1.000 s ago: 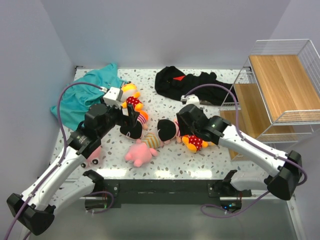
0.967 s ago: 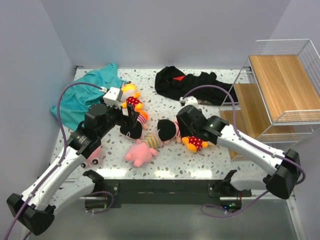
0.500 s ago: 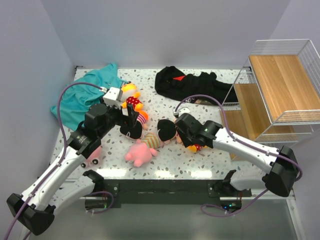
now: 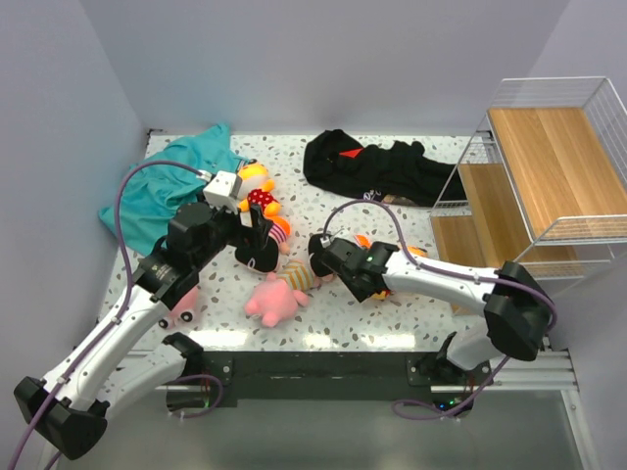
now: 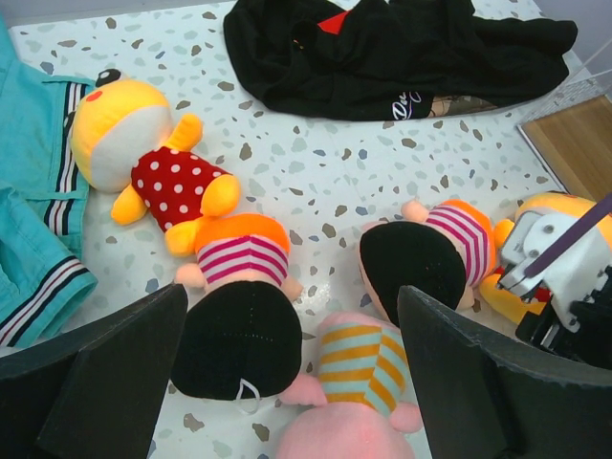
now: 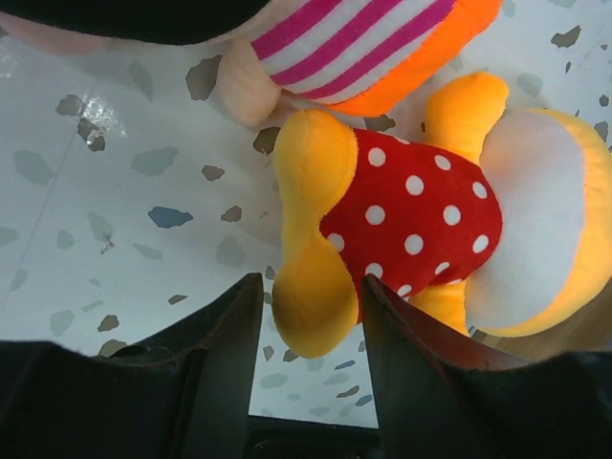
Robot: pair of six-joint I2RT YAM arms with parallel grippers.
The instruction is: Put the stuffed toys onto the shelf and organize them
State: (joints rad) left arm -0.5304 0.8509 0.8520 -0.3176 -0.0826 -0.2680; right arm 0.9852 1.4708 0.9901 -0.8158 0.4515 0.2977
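Note:
Several stuffed toys lie mid-table. My left gripper [image 4: 257,231] is open wide and empty above a black-haired doll [image 5: 239,316] and a pink pig in a striped top [image 5: 359,382]. A yellow bear [image 5: 163,172] lies beyond them, and a second doll [image 5: 421,263] lies to the right. My right gripper [image 6: 311,296] is open, its jaws on either side of the leg of a second bear [image 6: 421,215] in a red dotted top. That bear is mostly hidden under the arm in the top view. The shelf [image 4: 549,166] stands at the far right with no toys on it.
A teal shirt [image 4: 171,186] lies at the back left. A black garment [image 4: 372,166] lies at the back centre. Another pink pig [image 4: 186,304] is partly under my left arm. Grey walls close the left and back sides.
My right arm has swung left and down over the bear, and its jaws now straddle the bear's leg. The left arm has not moved.

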